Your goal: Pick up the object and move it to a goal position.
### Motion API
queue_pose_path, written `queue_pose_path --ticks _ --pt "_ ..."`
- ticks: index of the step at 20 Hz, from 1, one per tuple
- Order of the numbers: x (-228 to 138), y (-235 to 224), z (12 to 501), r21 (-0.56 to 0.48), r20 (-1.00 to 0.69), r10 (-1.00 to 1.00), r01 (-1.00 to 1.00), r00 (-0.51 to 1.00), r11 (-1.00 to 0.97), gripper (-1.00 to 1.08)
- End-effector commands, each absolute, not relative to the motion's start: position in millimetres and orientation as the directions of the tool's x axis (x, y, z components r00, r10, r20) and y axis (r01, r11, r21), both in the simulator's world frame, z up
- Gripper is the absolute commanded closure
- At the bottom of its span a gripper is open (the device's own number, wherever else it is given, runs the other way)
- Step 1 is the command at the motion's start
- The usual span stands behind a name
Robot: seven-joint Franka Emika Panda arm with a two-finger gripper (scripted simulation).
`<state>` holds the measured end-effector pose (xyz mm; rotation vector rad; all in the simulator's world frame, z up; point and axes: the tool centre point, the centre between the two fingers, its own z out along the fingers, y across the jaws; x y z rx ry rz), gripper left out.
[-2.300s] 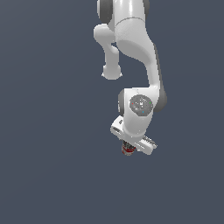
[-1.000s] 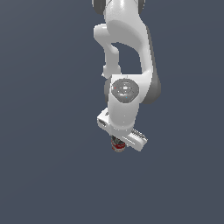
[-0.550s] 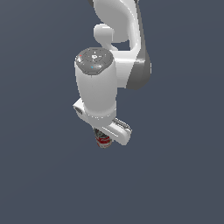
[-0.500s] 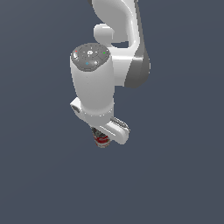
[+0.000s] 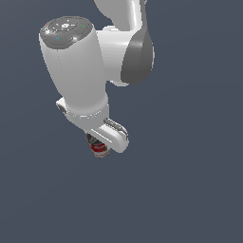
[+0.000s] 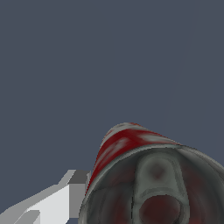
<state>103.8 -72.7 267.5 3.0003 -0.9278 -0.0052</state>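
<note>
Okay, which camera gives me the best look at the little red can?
The wrist view: the can fills much of the frame, showing its grey top and red side. In the exterior view it is a tiny red patch under the gripper.

A small can-like cylinder with a red band and pale stripes on its side is seen under the white hand of the arm, in front of the plain dark grey-blue background. Its side and part of its top are visible in the exterior view; part of it is hidden by the hand. No surface is seen touching it from below. In the wrist view the can is shown very close: a dark grey round top with a pull tab, and the red and pale side behind it.
</note>
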Motion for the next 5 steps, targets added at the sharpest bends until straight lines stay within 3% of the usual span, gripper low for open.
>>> queue_pose_path --ticks 1,5 --pt "105.4 -74.8 273.1 0.000 0.000 -0.563 -0.563 0.826 -0.826 1.08" --pt "105.9 -74.0 272.2 0.000 0.000 -0.563 -0.563 0.826 -0.826 1.08"
